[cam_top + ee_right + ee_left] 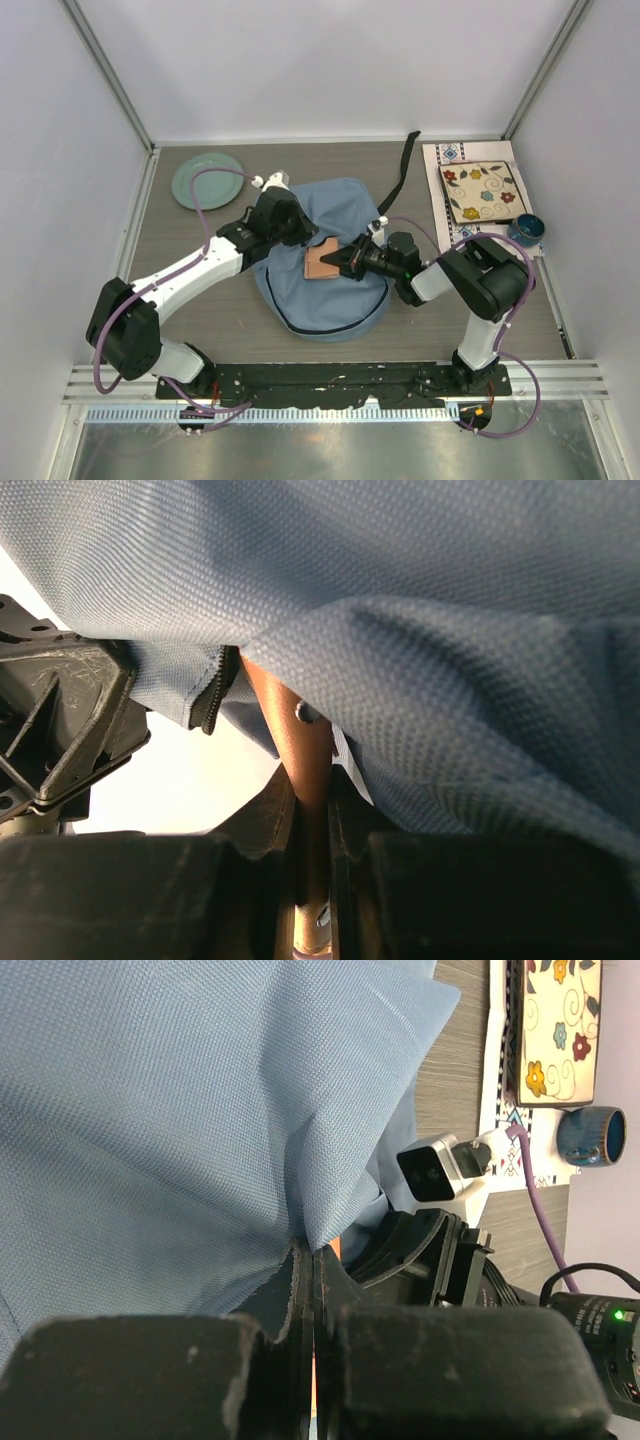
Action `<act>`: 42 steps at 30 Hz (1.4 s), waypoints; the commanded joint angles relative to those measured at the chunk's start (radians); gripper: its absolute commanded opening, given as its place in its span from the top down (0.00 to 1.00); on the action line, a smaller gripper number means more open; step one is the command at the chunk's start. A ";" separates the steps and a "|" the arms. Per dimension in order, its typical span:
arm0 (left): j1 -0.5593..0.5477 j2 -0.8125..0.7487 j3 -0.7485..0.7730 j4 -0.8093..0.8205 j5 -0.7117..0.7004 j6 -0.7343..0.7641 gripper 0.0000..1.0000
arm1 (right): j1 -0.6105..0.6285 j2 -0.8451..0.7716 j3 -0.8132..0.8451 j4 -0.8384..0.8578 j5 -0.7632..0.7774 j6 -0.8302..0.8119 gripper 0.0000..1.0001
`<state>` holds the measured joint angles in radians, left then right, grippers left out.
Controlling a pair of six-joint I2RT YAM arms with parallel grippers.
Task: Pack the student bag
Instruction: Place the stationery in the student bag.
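L fingers [283,1305] pinch student bag [330,300]; long axis near-far.

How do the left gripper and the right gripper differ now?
The left gripper is shut on a fold of the student bag; the right gripper is shut on a thin brown flat item. The left gripper reaches in from the bag's left, the right gripper from its right. Both are shut, over the bag.
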<state>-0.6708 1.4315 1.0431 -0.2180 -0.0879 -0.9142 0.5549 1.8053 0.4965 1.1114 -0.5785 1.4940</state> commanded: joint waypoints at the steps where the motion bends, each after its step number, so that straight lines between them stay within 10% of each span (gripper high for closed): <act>1: -0.010 -0.080 -0.011 0.120 0.145 -0.040 1.00 | -0.061 0.006 -0.039 -0.087 0.057 -0.014 0.99; 25: -0.004 0.017 -0.178 0.635 0.450 -0.235 1.00 | -0.081 -0.189 -0.021 -0.184 -0.035 -0.121 0.99; 42: -0.004 -0.143 -0.198 0.095 0.188 -0.042 0.95 | -0.184 -0.250 -0.124 0.146 0.115 -0.046 0.99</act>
<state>-0.6556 1.3247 0.8337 0.0151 0.0963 -1.0084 0.3927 1.6245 0.4236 1.0386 -0.6167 1.4300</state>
